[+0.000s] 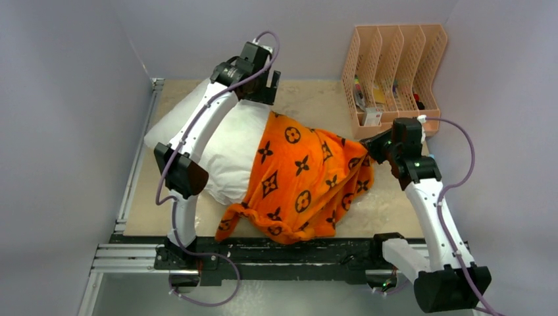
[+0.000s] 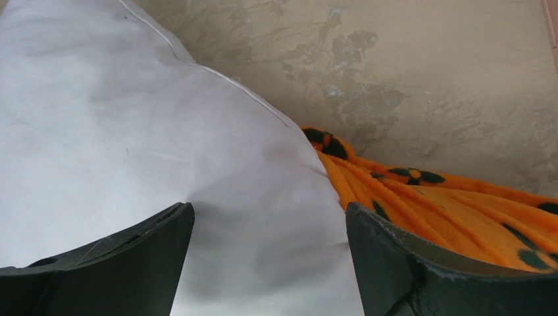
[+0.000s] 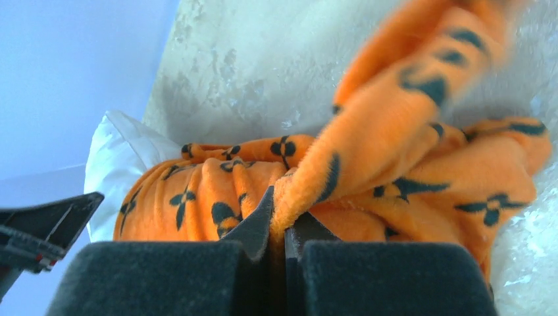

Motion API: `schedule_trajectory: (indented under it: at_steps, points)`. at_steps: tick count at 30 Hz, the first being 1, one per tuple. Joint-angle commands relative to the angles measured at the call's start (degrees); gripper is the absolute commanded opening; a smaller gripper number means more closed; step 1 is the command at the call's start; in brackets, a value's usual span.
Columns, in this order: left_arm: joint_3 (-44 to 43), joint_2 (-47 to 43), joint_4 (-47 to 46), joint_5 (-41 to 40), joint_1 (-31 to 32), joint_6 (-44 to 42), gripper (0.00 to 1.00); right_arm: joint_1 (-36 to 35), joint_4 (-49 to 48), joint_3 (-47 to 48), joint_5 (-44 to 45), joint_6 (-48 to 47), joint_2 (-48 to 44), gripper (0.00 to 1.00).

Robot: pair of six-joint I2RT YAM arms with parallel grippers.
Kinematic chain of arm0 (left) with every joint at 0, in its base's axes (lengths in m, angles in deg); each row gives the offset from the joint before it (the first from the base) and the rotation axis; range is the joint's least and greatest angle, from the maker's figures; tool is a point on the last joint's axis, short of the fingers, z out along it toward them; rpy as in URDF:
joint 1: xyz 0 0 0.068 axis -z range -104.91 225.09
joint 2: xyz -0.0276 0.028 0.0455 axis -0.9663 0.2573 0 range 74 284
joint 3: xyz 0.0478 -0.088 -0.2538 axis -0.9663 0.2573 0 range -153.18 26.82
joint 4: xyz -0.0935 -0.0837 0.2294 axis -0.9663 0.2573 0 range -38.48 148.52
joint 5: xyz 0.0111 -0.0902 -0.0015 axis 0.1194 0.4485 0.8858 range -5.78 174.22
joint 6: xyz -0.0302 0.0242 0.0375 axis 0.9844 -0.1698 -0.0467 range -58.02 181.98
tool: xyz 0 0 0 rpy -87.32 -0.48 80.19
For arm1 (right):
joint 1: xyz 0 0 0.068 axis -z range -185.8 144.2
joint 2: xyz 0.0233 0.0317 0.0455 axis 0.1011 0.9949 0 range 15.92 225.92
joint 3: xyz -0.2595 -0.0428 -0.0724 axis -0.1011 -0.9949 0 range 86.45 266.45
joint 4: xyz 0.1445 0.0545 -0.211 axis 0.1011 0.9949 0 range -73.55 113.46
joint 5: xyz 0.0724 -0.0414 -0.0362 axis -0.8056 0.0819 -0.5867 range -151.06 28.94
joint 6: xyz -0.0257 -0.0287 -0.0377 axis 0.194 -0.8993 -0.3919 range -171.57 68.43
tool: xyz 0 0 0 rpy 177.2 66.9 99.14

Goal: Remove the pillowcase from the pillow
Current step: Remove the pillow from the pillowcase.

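Pillowcase (image 1: pixel 303 181) about half off, with one pinch on it

Top view: one pillowcase and one pillow (image 1: pixel 227 151). The orange cover bunches over the end nearest the right gripper (image 1: pixel 372 150), and the end under the left gripper (image 1: pixel 265 85) lies bare, so roughly half the stripping looks done and half is left. Left wrist view: fingers spread wide and holding nothing, with white pillow between and below them and orange fabric just beyond the right finger. Right wrist view: fingers pressed together, pinching a fold of the cover, with the rest heaped just ahead of the tips.
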Motion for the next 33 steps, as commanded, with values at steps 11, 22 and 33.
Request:
schedule_trajectory:
  at_steps: [11,22,33]
  points:
    - [42.8,-10.5,-7.3,-2.2,-0.1,14.9,0.54,1.0,8.8,12.7,4.1,-21.5,0.7,0.0]
    - [73.7,-36.4,-20.5,-5.9,-18.6,30.0,0.0,1.1,16.4,21.7,20.5,-26.0,0.0,0.0]
    - [80.1,-42.9,-23.3,2.9,-34.3,29.3,0.0,11.7,18.5,19.0,20.1,-24.7,0.3,0.0]
